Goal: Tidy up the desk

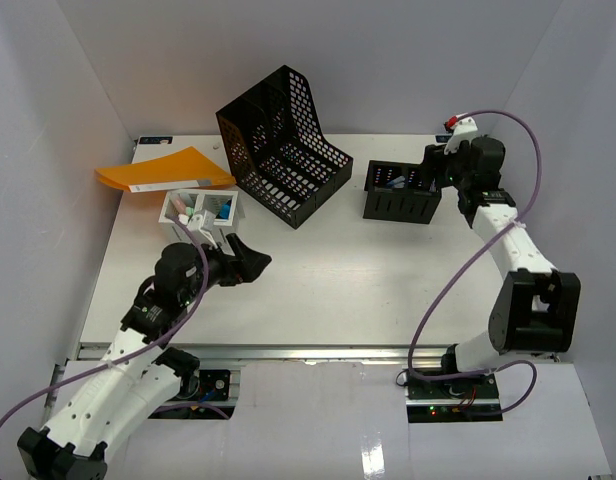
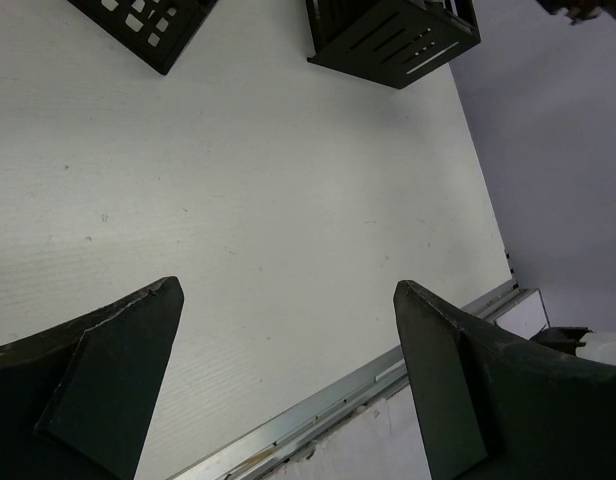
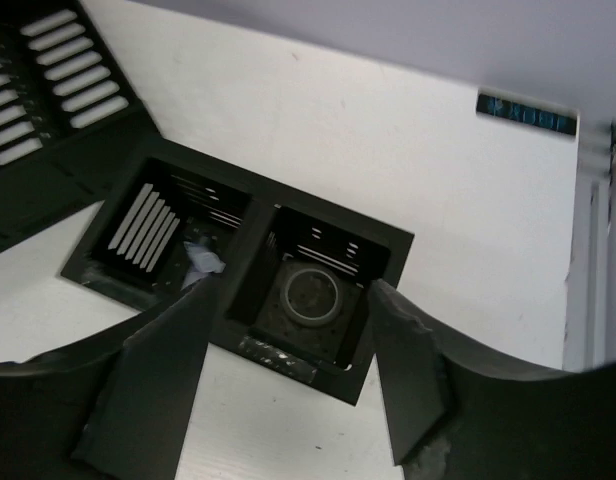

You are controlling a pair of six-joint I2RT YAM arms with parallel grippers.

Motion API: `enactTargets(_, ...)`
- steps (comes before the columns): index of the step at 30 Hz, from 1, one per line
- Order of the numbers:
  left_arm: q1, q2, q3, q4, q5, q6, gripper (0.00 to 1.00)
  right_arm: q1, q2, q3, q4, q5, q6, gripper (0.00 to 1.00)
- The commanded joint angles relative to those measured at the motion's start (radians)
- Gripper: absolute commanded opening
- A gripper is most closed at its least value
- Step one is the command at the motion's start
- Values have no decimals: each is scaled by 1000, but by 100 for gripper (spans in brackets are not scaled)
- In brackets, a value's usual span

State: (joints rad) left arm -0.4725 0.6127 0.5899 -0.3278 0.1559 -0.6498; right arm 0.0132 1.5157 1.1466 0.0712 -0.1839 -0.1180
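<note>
The desk (image 1: 338,290) is a wide white tabletop with a metal rail (image 2: 328,405) along its front edge. My left gripper (image 1: 250,262) (image 2: 288,288) hovers open and empty over the bare left-middle of the desk. At the back right, my right gripper (image 1: 434,166) (image 3: 293,292) stands open just above a black two-compartment organizer (image 1: 400,203) (image 3: 243,250). A pale ring-shaped roll (image 3: 310,295) lies on the floor of the compartment below the jaws. The neighbouring compartment holds a small bluish-white item (image 3: 203,260). Neither gripper holds anything.
A tall black mesh file holder (image 1: 283,145) (image 2: 148,25) stands at the back centre. An orange folder (image 1: 163,170) lies at the back left, with a small white organizer (image 1: 200,208) of assorted items beside it. White walls close in on three sides.
</note>
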Motion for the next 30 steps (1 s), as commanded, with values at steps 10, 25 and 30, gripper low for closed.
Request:
enactTargets(10, 8, 308, 305, -138, -234, 119, 98, 21, -344, -242, -399, -1029, -526, 88)
enactTargets(25, 13, 239, 284, -223, -398, 41, 98, 218, -428, -312, -541, -982, -767, 92)
enactTargets(30, 158, 344, 406, -269, -562, -95, 98, 226, -421, -314, -498, -946, -734, 92)
